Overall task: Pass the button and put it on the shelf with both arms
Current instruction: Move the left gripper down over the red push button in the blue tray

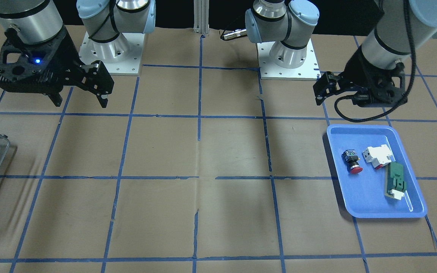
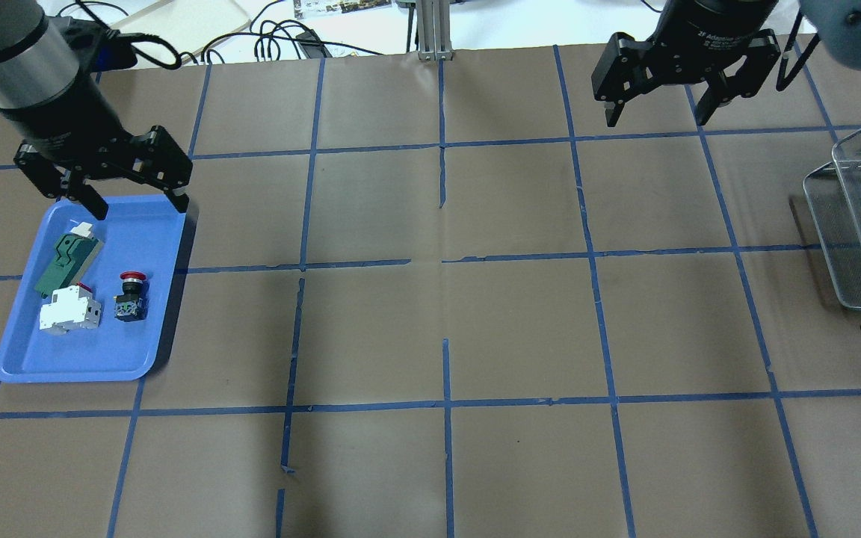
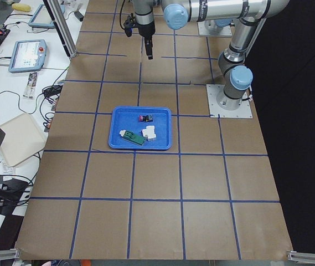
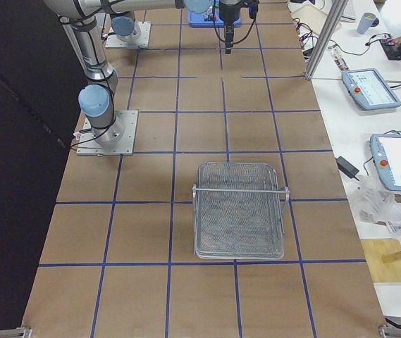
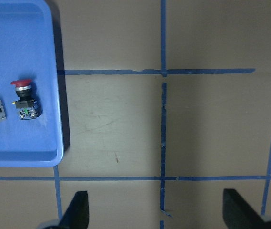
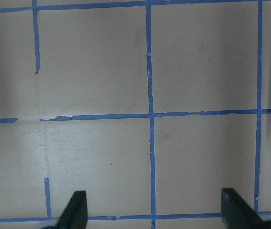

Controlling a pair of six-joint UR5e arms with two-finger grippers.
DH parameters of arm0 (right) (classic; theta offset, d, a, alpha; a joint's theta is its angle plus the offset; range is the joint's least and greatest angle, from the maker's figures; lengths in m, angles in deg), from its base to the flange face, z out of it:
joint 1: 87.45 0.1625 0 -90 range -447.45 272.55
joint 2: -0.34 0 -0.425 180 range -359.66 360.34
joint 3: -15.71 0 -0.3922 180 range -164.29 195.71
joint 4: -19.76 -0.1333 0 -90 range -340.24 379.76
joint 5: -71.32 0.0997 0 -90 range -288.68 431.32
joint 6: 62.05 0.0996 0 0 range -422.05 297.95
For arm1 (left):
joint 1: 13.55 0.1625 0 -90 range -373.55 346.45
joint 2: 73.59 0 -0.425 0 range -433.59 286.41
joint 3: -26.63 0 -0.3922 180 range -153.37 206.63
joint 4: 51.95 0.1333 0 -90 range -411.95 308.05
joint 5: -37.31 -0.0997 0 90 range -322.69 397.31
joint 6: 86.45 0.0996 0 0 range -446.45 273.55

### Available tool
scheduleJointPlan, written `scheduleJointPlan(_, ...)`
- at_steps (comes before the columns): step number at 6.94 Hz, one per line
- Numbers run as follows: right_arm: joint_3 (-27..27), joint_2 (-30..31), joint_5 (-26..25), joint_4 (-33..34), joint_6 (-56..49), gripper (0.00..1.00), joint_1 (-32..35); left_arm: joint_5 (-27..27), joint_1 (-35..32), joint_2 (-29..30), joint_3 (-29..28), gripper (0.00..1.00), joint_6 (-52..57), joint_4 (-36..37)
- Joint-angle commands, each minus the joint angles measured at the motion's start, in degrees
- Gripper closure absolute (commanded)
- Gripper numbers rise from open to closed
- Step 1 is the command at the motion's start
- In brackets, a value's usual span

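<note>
The button (image 1: 351, 161), a red cap on a black body, lies on its side in the blue tray (image 1: 378, 216). It also shows in the overhead view (image 2: 130, 295) and the left wrist view (image 5: 25, 98). My left gripper (image 2: 135, 202) is open and empty, and hangs above bare table beside the tray, apart from the button. In the front view the left gripper (image 1: 323, 89) is beyond the tray. My right gripper (image 2: 656, 112) is open and empty above bare table at the far right, and also shows in the front view (image 1: 80, 100).
A white block with red (image 2: 68, 310) and a green-and-white flat part (image 2: 64, 258) lie in the tray beside the button. A wire mesh shelf (image 2: 849, 224) stands at the table's right end and shows in the right side view (image 4: 239, 211). Blue tape lines grid the brown table.
</note>
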Motion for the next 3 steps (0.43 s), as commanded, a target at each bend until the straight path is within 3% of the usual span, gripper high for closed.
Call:
scheduleJointPlan(1, 0.51, 0.03, -0.60, 0.17, 0.13, 0.00, 0.00, -0.38, 6.80, 0.25, 9.48, 0.00, 7.32, 11.89)
scheduleJointPlan(3, 0.51, 0.03, -0.42, 0.70, 0.04, 0.00, 0.00, -0.38, 10.75, 1.46, 19.77, 0.00, 8.67, 28.84)
